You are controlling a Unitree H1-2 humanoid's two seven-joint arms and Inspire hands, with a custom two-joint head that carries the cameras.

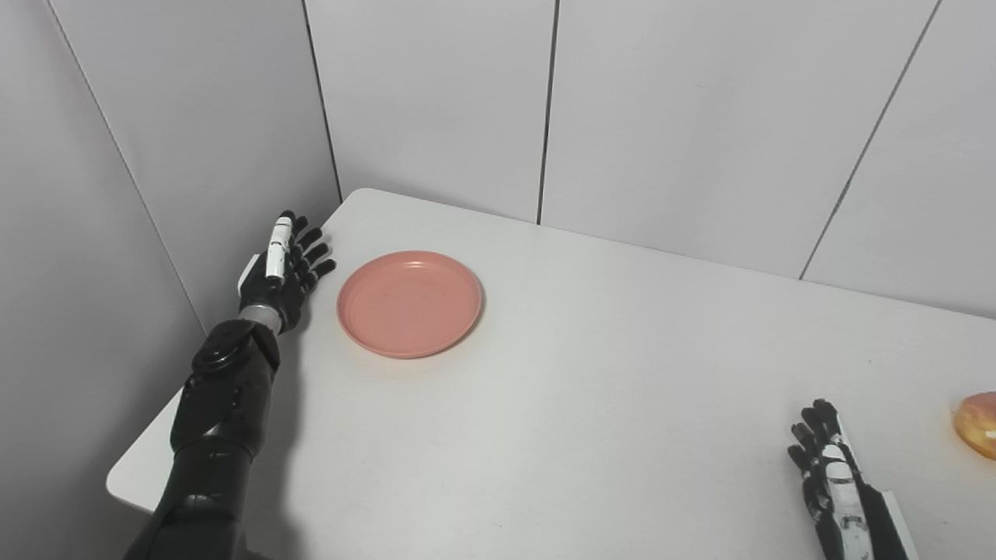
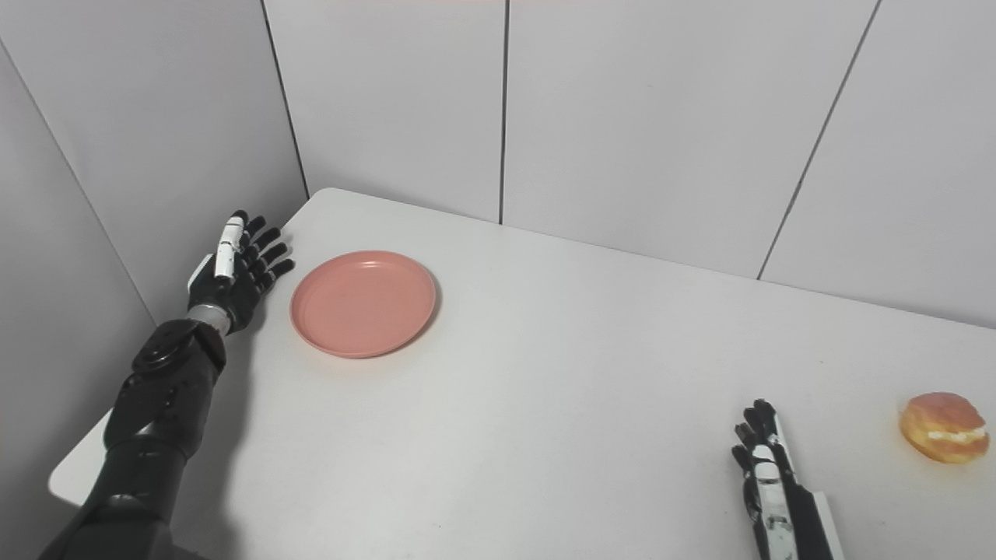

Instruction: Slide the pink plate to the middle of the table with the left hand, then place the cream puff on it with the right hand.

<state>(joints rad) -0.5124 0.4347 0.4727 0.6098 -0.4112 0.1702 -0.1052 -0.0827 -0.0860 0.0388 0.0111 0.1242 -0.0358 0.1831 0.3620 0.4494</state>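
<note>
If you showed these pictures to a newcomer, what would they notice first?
Probably the pink plate, the one strong colour on the white table, lying empty near the far left corner. Just left of it is the open left hand, not touching it. The cream puff sits far right, beyond the right hand.

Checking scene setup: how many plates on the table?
1. The pink plate sits at the table's far left, just right of the open left robot hand. The cream puff lies bare at the right edge. Nothing looks hidden.
</note>
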